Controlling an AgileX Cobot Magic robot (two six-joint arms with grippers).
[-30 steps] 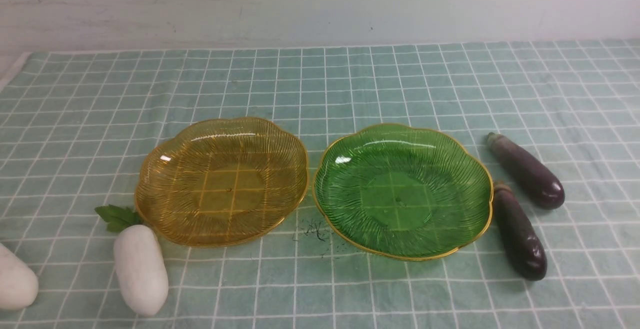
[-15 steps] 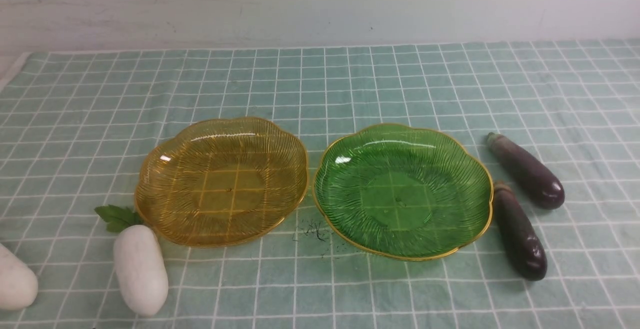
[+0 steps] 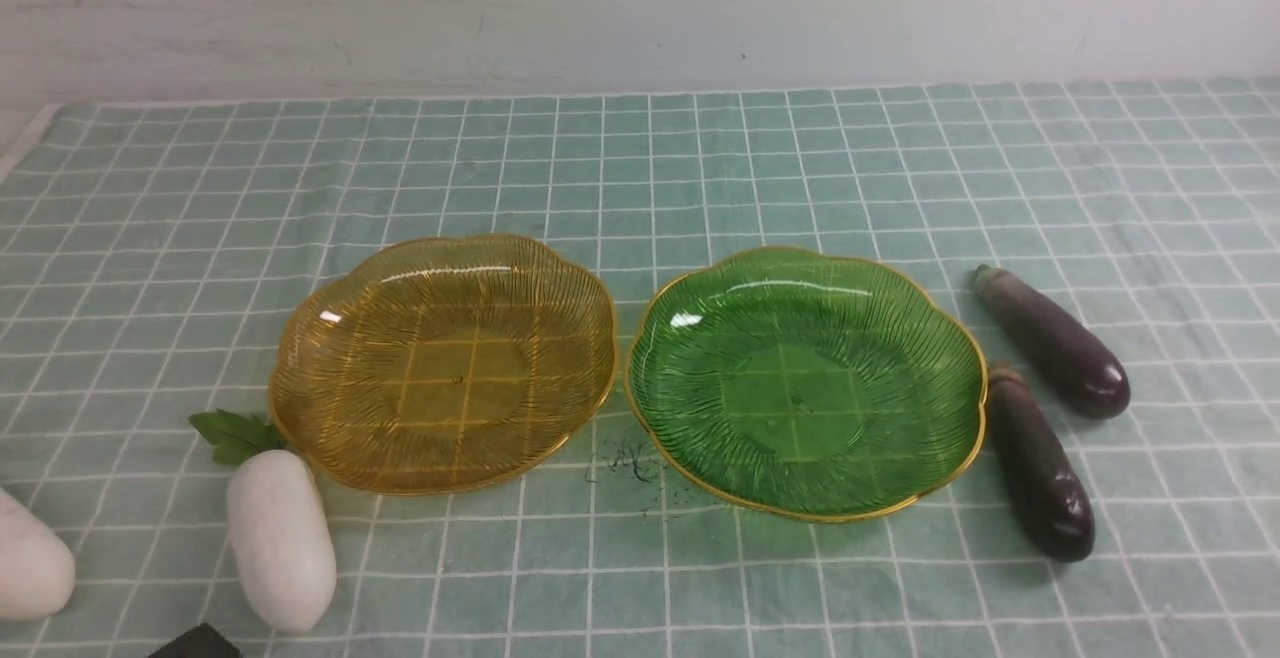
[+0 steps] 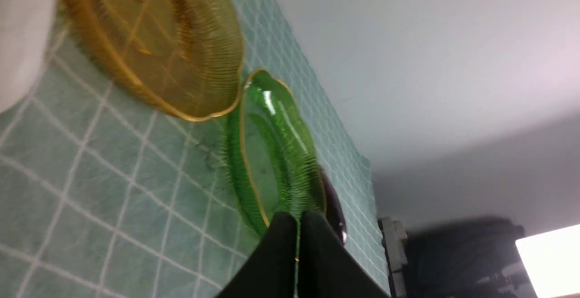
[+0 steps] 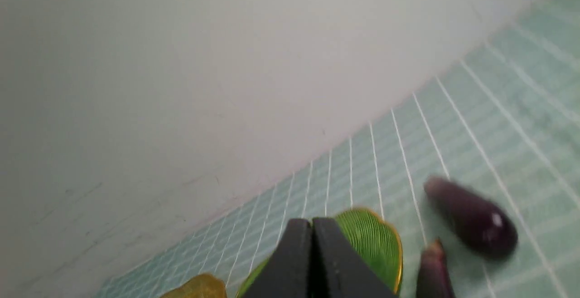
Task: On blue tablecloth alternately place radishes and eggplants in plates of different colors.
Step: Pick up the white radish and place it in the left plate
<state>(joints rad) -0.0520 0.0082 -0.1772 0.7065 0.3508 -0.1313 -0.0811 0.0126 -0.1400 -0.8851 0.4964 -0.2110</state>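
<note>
Left wrist view is showing you the left gripper point(image 4: 297, 218) with fingers pressed together, holding nothing; your right gripper point(image 5: 311, 223) is looking the same. The radishes point(image 3: 281, 538) are lying by the yellow plate point(image 3: 300, 388), the eggplants point(image 3: 1040, 478) by the green plate point(image 3: 950, 418).

Nothing legible anywhere; the small dark scribble point(image 3: 628, 462) on the pale teal white-gridded tablecloth point(image 3: 700, 158) cannot be read.

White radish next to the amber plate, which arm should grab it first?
Left, probably. The smooth white oblong radish lies on the robot's left beside the amber-yellow ribbed plate, near the left hand.
</note>
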